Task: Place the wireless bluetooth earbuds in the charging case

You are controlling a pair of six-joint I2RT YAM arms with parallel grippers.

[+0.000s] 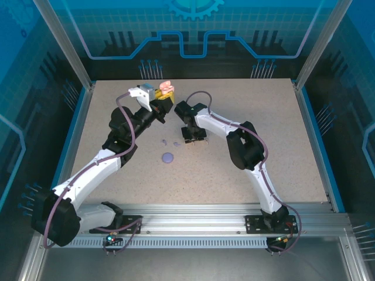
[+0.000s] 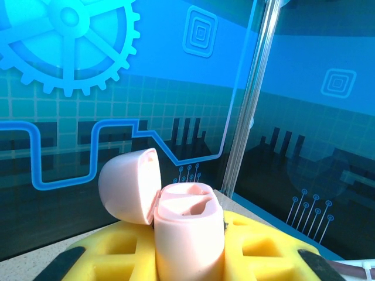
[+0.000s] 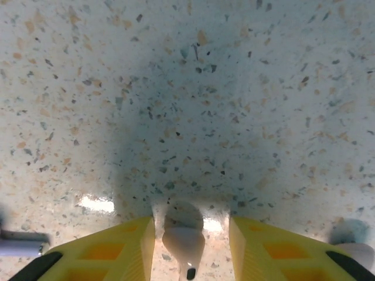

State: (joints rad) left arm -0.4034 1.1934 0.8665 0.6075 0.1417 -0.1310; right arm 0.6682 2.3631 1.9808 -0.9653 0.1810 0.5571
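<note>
Charging case is clamped between left gripper fingers, lid swung open to left of its body. Earbud is seen on table between right gripper fingers, with a gap either side. Small piece is seen just left of right gripper, second piece further left, round case nearer the bases.

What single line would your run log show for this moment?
left gripper: shut on open pink case, held up | right gripper: open around pale earbud on table | case wells: empty
</note>
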